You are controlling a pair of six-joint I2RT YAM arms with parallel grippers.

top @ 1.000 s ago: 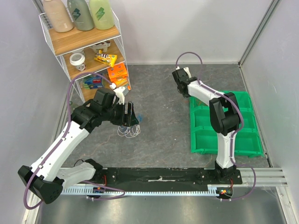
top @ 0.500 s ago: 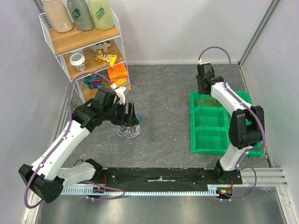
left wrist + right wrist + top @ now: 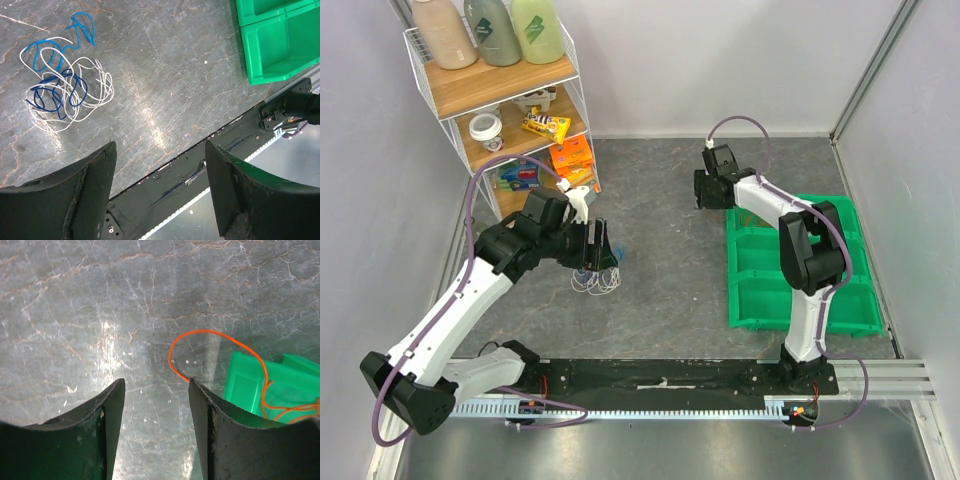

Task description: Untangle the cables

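The right arm has swung back left off the bins [image 3: 760, 300] since half a second ago, and its right gripper [image 3: 156, 385] has gone from shut to parted; the left arm has not shifted. The grey table [image 3: 660, 260] fills the cell between pale walls. At its far left corner stands a wire rack [image 3: 575, 70] with bottles on top and a cup, snack packs and boxes below; the left arm's purple hose [image 3: 472, 200] arcs just in front of the lower shelves. The green bins sit on the right side, with the right arm reaching across their far end. A black rail [image 3: 660, 375] runs along the near edge between the two bases. The right gripper hangs just left of the far bin, fingers a moderate gap apart with only bare table between them. The left gripper [image 3: 160, 150] hangs mid-left with fingers wide, gripping nothing. The white-and-blue cables [image 3: 65, 90] lie in a loose tangle on the table just beside that gripper — in the top view its fingers hide part of them. The orange cable [image 3: 210, 332] lies apart from them, looping on the table and running over the bin's rim into the bin.
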